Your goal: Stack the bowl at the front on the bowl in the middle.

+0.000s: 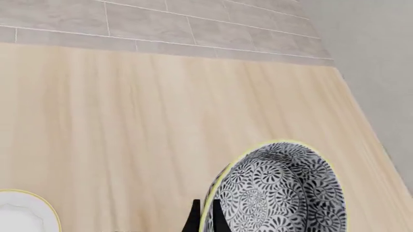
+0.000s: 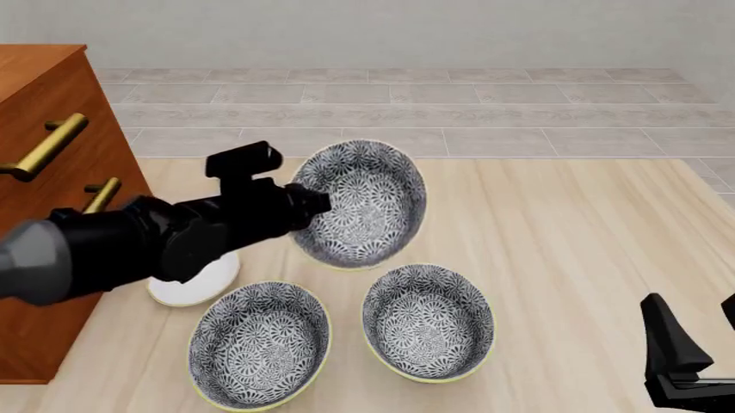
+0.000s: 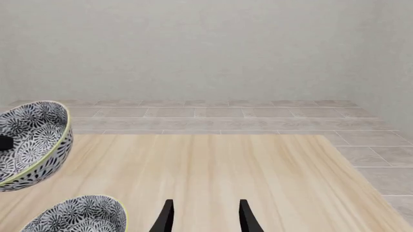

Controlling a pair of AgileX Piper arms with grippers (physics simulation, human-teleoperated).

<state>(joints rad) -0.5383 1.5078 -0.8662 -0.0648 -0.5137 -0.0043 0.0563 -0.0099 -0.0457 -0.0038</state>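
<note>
Left pincer (image 2: pixel 319 203) clamped on a tilted, lifted bowl (image 2: pixel 365 206) — two more bowls (image 2: pixel 260 344) on the table (image 2: pixel 574 224) below

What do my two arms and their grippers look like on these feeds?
Left arm: matte black rounded links, a grey segment toward its base, a boxy black block on top. Left gripper and right gripper have thin black tapered fingers. No cables or markings show.

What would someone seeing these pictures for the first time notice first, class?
The eye goes first to a grey-and-white floral bowl held up and tilted over the table by the left gripper, whose fingers pinch its rim. Below it, two matching bowls sit side by side near the front of the wooden table, one to the left and one to the right. A white plate peeks from under the left arm.
</note>
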